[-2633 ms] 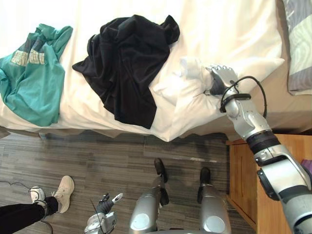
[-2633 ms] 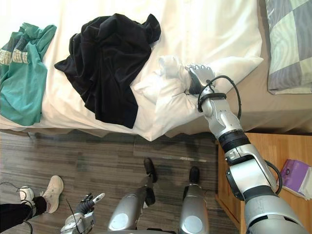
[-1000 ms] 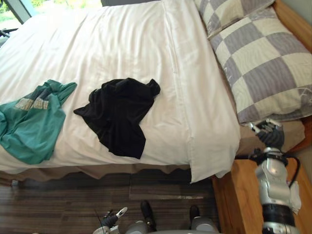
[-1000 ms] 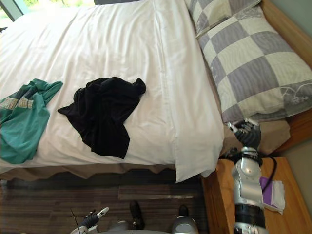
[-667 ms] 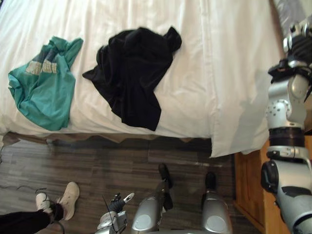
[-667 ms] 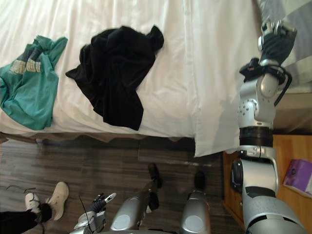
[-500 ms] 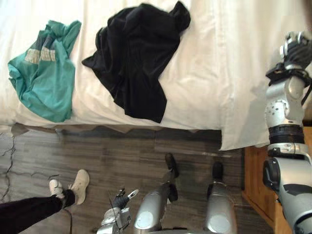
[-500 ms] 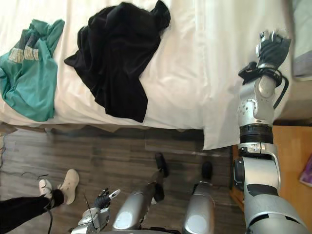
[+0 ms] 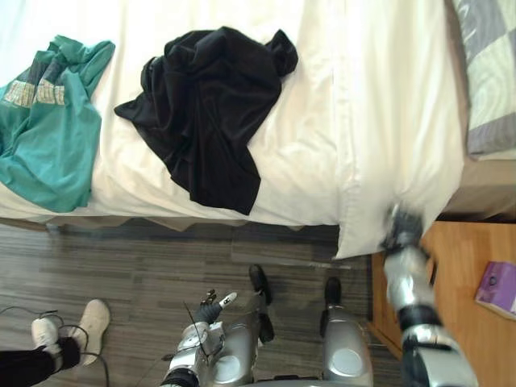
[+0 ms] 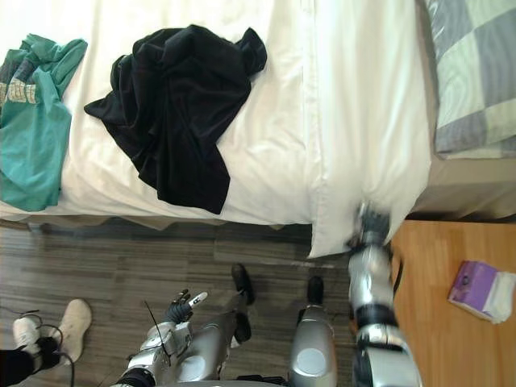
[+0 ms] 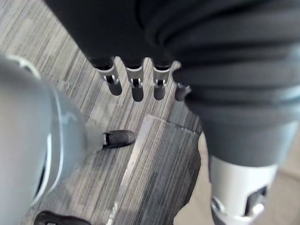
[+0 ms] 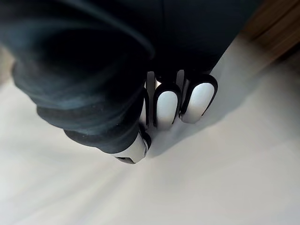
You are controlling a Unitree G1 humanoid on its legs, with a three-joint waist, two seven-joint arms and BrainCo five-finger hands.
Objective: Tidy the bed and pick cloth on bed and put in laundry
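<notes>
A crumpled black cloth (image 9: 210, 113) lies in the middle of the white duvet (image 9: 379, 121). A teal shirt (image 9: 44, 121) is spread near the bed's left edge. My right hand (image 9: 401, 226) hangs blurred at the duvet's drooping front corner, beside the bed. Its fingers (image 12: 166, 105) are curled into a fist close against white cloth, with nothing seen inside them. My left hand (image 9: 208, 310) is low over the floor, far from the bed, and its fingers (image 11: 137, 89) are straight and empty.
A grey checked pillow (image 9: 488, 72) lies at the bed's right end. A wooden nightstand (image 9: 463, 258) with a purple packet (image 9: 500, 286) stands at the right. Grey plank floor (image 9: 145, 266) runs in front. A person's white shoe (image 9: 89, 322) shows at the lower left.
My right arm has dropped from above the bed's right side to the duvet's hanging corner, fist still curled. The duvet corner, folded back earlier, now lies flat. The camera has swung.
</notes>
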